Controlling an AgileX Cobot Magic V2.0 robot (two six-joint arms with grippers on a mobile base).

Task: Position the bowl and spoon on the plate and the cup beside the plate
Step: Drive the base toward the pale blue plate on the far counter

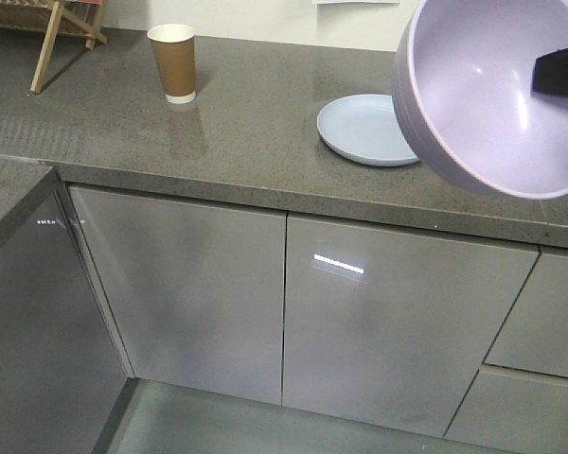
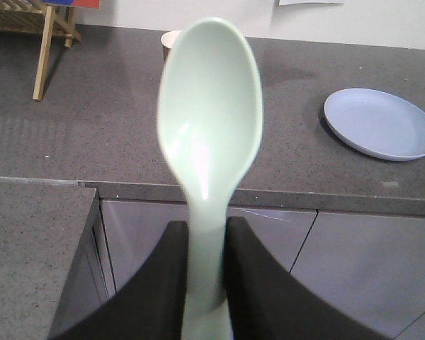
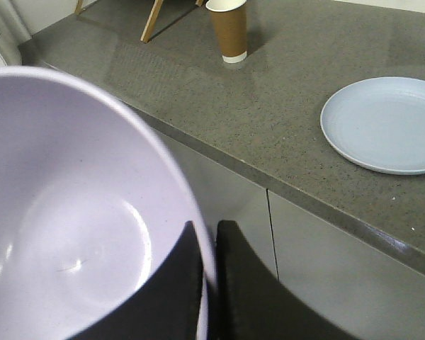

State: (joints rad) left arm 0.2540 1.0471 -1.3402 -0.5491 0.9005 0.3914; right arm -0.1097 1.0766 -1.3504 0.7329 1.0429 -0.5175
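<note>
My right gripper (image 3: 207, 244) is shut on the rim of the lavender bowl (image 3: 71, 234), held up in the air in front of the counter; the bowl (image 1: 497, 90) looms large at the upper right of the front view. My left gripper (image 2: 207, 234) is shut on the handle of the mint-green spoon (image 2: 209, 113), head up, in front of the cabinets. The pale blue plate (image 1: 364, 128) lies bare on the counter, also visible as the plate (image 2: 379, 124) and plate (image 3: 386, 124). The brown paper cup (image 1: 174, 62) stands upright to the plate's left, cup (image 3: 229, 28).
A grey stone counter (image 1: 246, 123) runs above glossy grey cabinet doors (image 1: 265, 303). A wooden rack (image 1: 62, 24) stands at the counter's far left. A lower grey counter section (image 2: 28, 241) juts out at the left.
</note>
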